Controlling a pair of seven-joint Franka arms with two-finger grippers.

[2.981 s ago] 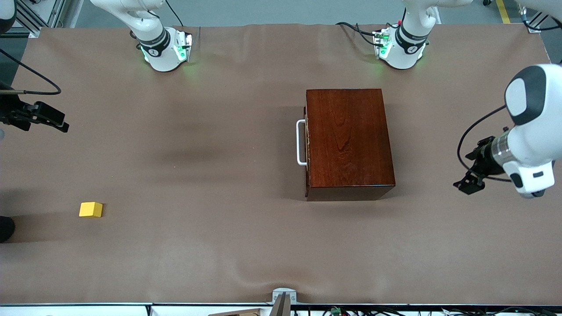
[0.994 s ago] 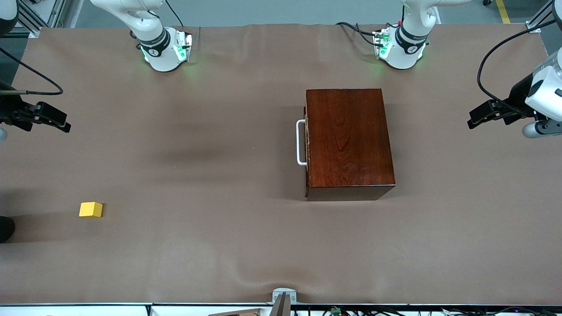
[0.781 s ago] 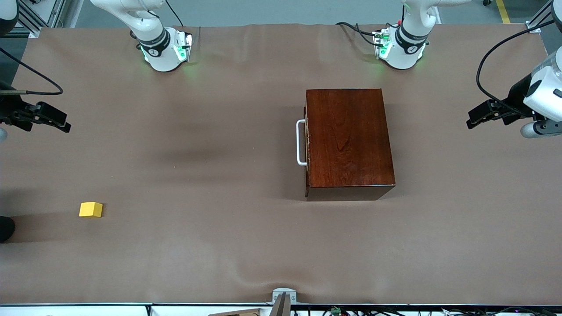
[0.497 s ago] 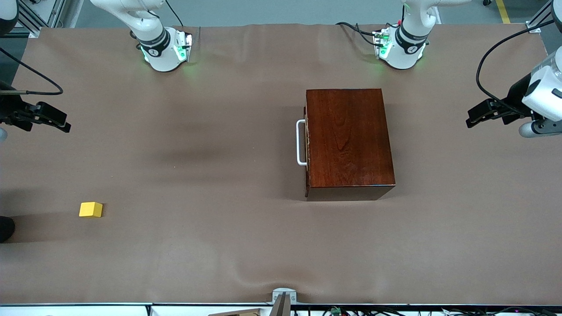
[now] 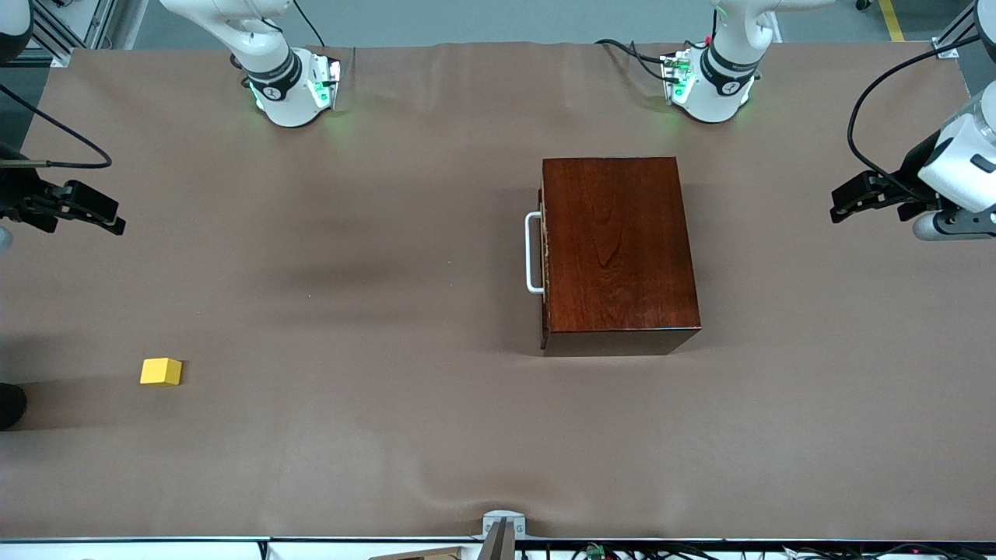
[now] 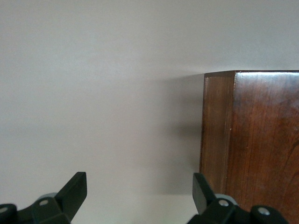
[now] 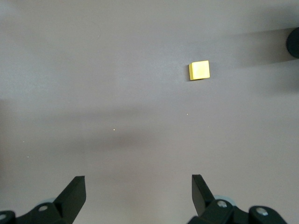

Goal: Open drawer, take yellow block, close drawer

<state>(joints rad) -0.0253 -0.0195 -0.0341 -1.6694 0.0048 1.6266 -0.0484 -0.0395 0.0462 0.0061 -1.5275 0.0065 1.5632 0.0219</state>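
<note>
Brown cloth covers the table [image 5: 389, 451]. Each tool is wide open, holds nothing and touches nothing. The left tool [image 5: 848, 202] hangs over its arm's end of the table, near the wooden box [image 5: 618, 253]. The right tool [image 5: 97, 214] hangs over the other end. The drawer [image 5: 544, 257] is shut. The yellow block [image 5: 161, 372] sits on the table, well apart from the box, nearer the front camera.

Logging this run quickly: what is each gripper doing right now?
Left gripper: open, holding nothing, beside the wooden box.
Right gripper: open, holding nothing, above the bare table, yellow block untouched.
</note>
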